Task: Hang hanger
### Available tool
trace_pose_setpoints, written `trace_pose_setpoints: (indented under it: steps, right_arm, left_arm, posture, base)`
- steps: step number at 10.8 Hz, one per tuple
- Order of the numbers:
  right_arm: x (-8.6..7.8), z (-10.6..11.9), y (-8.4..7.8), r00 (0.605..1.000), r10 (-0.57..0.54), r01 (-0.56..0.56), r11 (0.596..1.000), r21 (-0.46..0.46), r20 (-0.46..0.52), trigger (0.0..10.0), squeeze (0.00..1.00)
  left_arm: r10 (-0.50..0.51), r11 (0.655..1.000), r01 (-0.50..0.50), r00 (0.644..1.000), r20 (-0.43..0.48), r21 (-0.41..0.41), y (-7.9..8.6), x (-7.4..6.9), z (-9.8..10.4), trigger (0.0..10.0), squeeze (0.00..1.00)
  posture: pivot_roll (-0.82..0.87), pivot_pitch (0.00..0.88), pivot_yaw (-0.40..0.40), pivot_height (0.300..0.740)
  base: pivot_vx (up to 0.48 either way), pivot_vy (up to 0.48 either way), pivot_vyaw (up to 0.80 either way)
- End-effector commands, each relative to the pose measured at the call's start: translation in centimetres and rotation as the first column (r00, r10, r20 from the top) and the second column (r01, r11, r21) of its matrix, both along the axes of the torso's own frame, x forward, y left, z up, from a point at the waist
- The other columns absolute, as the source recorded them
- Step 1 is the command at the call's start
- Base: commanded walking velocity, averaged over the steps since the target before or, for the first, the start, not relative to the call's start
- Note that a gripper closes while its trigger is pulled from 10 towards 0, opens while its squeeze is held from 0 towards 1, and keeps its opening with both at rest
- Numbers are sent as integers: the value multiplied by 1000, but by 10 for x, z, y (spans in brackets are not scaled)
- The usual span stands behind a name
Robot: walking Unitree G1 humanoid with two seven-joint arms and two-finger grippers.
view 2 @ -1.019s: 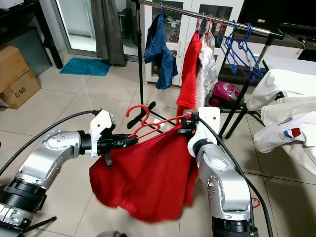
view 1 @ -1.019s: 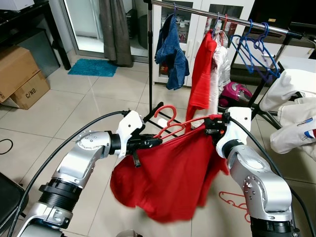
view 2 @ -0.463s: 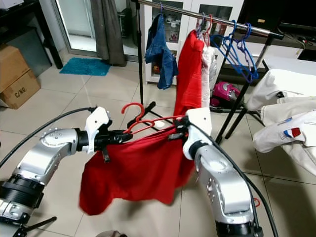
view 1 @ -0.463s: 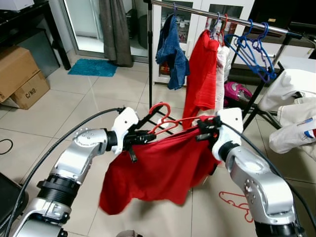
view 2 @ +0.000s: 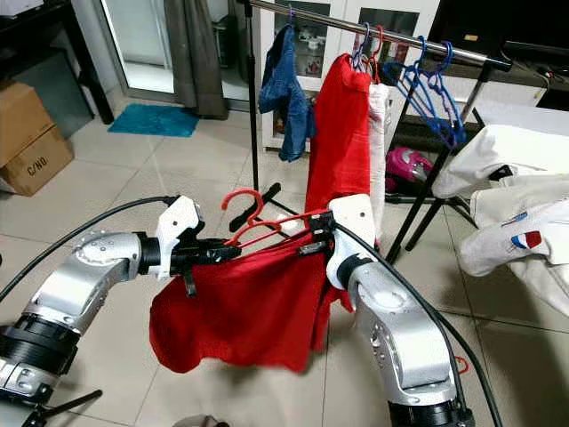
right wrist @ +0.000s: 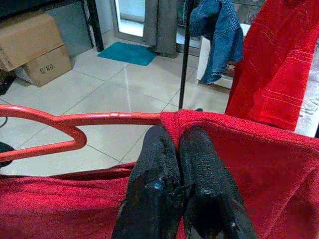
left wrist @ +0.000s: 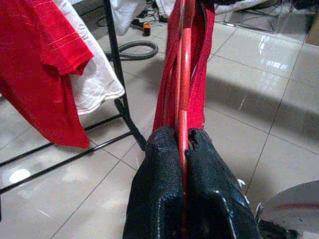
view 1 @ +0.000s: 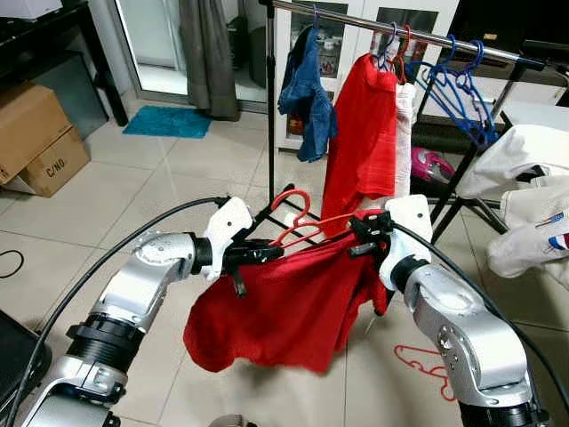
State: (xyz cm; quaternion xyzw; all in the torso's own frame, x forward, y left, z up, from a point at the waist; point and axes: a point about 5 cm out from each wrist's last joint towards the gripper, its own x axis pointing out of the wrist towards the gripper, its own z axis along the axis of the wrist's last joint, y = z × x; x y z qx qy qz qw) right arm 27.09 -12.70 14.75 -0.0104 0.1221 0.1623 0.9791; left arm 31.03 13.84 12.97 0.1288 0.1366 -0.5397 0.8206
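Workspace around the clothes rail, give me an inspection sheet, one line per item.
Surface: tiled floor, no table.
Job's things: red hanger carrying a red garment, held between both hands in front of the clothes rail.
Clutter: a spare red hanger on the floor; white clothing piled on the right.
Hands: left hand shut on the hanger; right hand shut on hanger and garment.
Cables: black cable along the left arm.
Surroundings: denim garment, red shirt, blue hangers on the rail; cardboard boxes; teal mat.
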Motion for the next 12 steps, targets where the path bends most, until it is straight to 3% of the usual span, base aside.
trace_pose_setpoints:
  steps: [1,2,3,4,5,8,10,11,12]
  right_arm:
    - [2,8,2,999,16,-16,1000,-1,48,0,0]
    - [1,8,5,998,27,-27,1000,-2,50,0,0]
    - [1,7,4,999,24,-23,1000,-9,46,10000,0]
    - [-1,5,4,999,40,-39,999,-10,32,10000,0]
    - [-2,4,3,998,59,-58,998,-17,27,10000,1000]
    - [-15,6,-5,968,249,-249,968,-33,10,10000,1000]
    - [-19,16,-23,946,322,-319,945,-70,37,10000,1000]
    - [-20,28,-30,909,407,-391,908,-152,92,10000,1000]
    - [-19,41,-37,853,507,-462,845,-269,124,10000,1000]
  left_arm:
    - [-25,999,24,999,24,21,-3,-1,4,0,0]
    - [-24,999,23,999,28,23,-4,0,4,0,0]
    - [-16,1000,15,999,33,20,-3,2,5,0,0]
    - [-6,1000,6,999,38,18,-1,4,6,0,0]
    - [5,1000,-6,999,42,18,1,5,7,0,0]
    - [51,998,-52,997,59,26,7,13,11,0,0]
    - [41,999,-43,997,60,33,9,14,12,0,0]
    - [-1,999,-2,998,60,44,8,13,12,0,0]
    - [-67,997,64,997,49,51,9,9,14,0,0]
  posture:
    - [86,0,22,740]
    - [86,0,22,740]
    - [86,0,23,740]
    - [85,0,23,740]
    - [85,0,23,740]
    - [87,0,26,740]
    - [82,0,28,740]
    - [81,0,27,740]
    - [79,0,29,740]
  base:
    - [0,0,0]
    - [0,0,0]
    - [0,0,0]
    - [0,0,0]
    - [0,0,0]
    - [0,0,0]
    - [0,0,0]
    - [0,0,0]
    - [0,0,0]
